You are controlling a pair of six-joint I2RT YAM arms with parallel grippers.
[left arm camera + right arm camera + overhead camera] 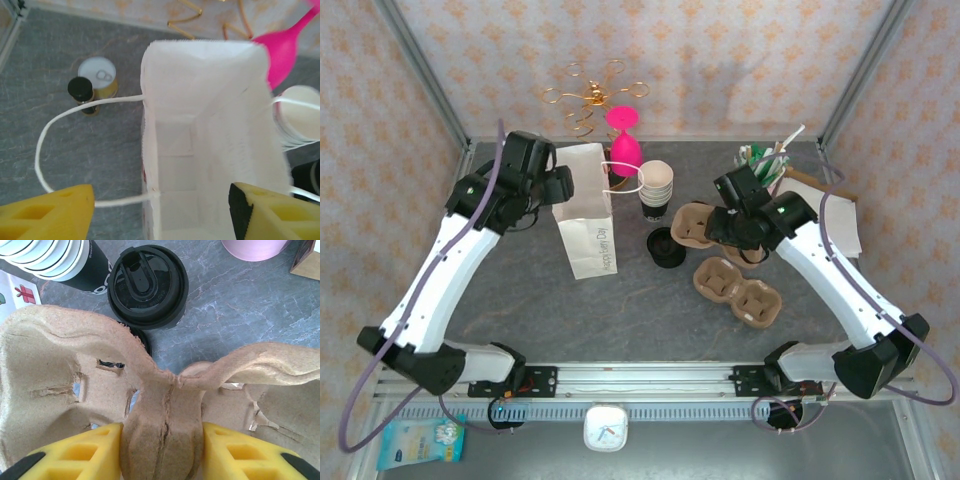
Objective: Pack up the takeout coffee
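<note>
From above, the coffee cup (667, 247) with its black lid stands on the table (620, 320) near the middle. A white paper bag (588, 225) stands upright at its 9 o'clock. A stack of cream cups (656, 188) is at its 12 o'clock. A brown pulp carrier (692, 225) sits just beside it at its 2 o'clock, and a second carrier (738, 292) lies apart at its 4 o'clock.

The right hand (728, 225) meets the first carrier from the 3 o'clock side. How it holds is hard to read from above. The right wrist view settles it: both yellow fingers (85, 450) press on the carrier's middle ridge, one on each side. Past the carrier's far rim at 12 o'clock, the lid is close enough to show its sip hole. The cup stands outside the pockets.

The left hand (560, 185) hovers at the bag's top edge. Its wrist view looks straight down the open mouth to the white floor. The fingers are spread wide and grip nothing. One is over the string handle (42, 150) and the other is at the bag's opposite wall. At 10 o'clock of the bag in that view stand a pull-tab can (98, 74) and a small dark-capped bottle (81, 90), touching each other.
</note>
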